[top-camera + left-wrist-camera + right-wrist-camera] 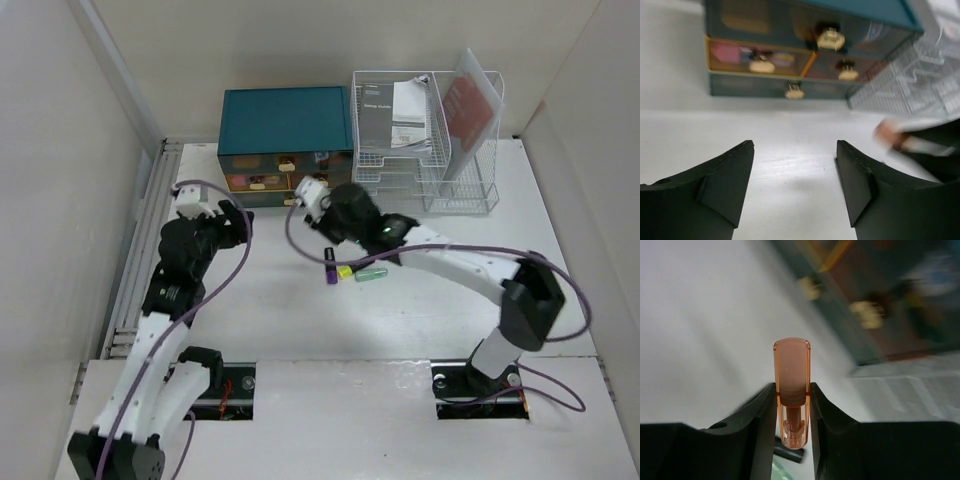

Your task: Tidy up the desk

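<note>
The white desk carries three loose markers near its middle: a purple one, a yellow one and a green one. In the right wrist view my right gripper is shut on a translucent orange marker, which stands up between the fingers just above those markers. My left gripper hangs open over bare desk, empty, facing the teal drawer box. In the top view it sits left of centre.
The teal drawer box stands at the back of the desk, its small drawers with pale knobs facing the arms. A white wire rack holding papers stands to its right. Walls close in on the left and right.
</note>
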Controlling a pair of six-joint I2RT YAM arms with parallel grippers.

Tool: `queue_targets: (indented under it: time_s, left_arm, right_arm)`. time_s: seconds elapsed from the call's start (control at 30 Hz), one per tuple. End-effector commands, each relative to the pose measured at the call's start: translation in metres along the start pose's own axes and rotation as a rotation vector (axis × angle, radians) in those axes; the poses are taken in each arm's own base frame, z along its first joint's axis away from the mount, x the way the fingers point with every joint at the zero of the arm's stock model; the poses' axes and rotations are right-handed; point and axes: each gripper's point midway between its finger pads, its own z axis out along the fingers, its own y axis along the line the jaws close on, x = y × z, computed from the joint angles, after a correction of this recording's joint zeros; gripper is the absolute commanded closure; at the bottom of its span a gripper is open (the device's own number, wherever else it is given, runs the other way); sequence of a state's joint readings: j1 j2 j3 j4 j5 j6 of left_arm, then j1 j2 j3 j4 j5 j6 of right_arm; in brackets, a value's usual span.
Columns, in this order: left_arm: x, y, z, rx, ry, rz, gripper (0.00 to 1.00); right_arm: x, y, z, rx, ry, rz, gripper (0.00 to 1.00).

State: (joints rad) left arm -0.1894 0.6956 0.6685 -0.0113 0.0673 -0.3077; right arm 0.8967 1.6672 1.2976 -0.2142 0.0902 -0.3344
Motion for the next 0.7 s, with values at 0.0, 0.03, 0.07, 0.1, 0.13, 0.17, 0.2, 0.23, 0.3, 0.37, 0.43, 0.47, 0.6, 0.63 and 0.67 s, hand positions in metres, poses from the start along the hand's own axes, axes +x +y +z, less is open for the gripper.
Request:
queue_targets:
  time_s: [0.0,0.03,0.07,0.1,0.13,0.17,0.2,0.23,0.3,0.37,0.43,0.47,0.6,0.63,0.67]
  left_arm:
    - [0.017,-0.033,0.021,0.193,0.108,0.011,0.38]
    - [0.031,-0.033,0.031,0.201,0.161,-0.017,0.38]
    - [0.03,-0.037,0.036,0.217,0.169,-0.042,0.4]
    - [0.025,-0.044,0.042,0.243,0.16,-0.058,0.41]
    - [0.036,-0.043,0.053,0.244,0.199,-0.084,0.42]
    - [0.037,-0.048,0.059,0.255,0.207,-0.1,0.44]
    - [0.041,-0.055,0.07,0.274,0.219,-0.132,0.45]
    - [0.032,-0.066,0.07,0.309,0.194,-0.14,0.46]
    - [0.046,-0.079,0.085,0.332,0.233,-0.175,0.46]
    - [0.042,-0.092,0.096,0.365,0.212,-0.233,0.46]
    - [0.051,-0.092,0.112,0.335,0.213,-0.284,0.46]
    - [0.046,-0.099,0.117,0.35,0.178,-0.302,0.45]
    - [0.064,-0.102,0.14,0.291,0.171,-0.399,0.45]
    - [0.072,-0.108,0.146,0.281,0.182,-0.419,0.45]
    - [0.073,-0.104,0.152,0.235,0.155,-0.433,0.44]
  right_arm:
    - [-0.055,-0.119,-0.076,0.334,-0.183,0.099,1.0]
    - [-0.058,-0.133,-0.089,0.351,-0.208,0.121,1.0]
    - [-0.065,-0.147,-0.111,0.378,-0.256,0.154,1.0]
    - [-0.064,-0.167,-0.125,0.402,-0.285,0.182,1.0]
    - [-0.06,-0.174,-0.133,0.408,-0.296,0.2,1.0]
    - [-0.062,-0.179,-0.143,0.412,-0.322,0.229,1.0]
    - [-0.065,-0.188,-0.158,0.417,-0.357,0.243,1.0]
    - [-0.066,-0.191,-0.164,0.413,-0.374,0.254,1.0]
    - [-0.068,-0.189,-0.17,0.392,-0.396,0.277,1.0]
    - [-0.069,-0.192,-0.177,0.38,-0.416,0.282,1.0]
    - [-0.073,-0.191,-0.185,0.37,-0.444,0.301,1.0]
    - [-0.069,-0.191,-0.183,0.359,-0.438,0.302,1.0]
    - [-0.074,-0.184,-0.185,0.32,-0.462,0.324,1.0]
    - [-0.074,-0.186,-0.186,0.317,-0.465,0.336,1.0]
    - [-0.074,-0.184,-0.186,0.309,-0.467,0.334,1.0]
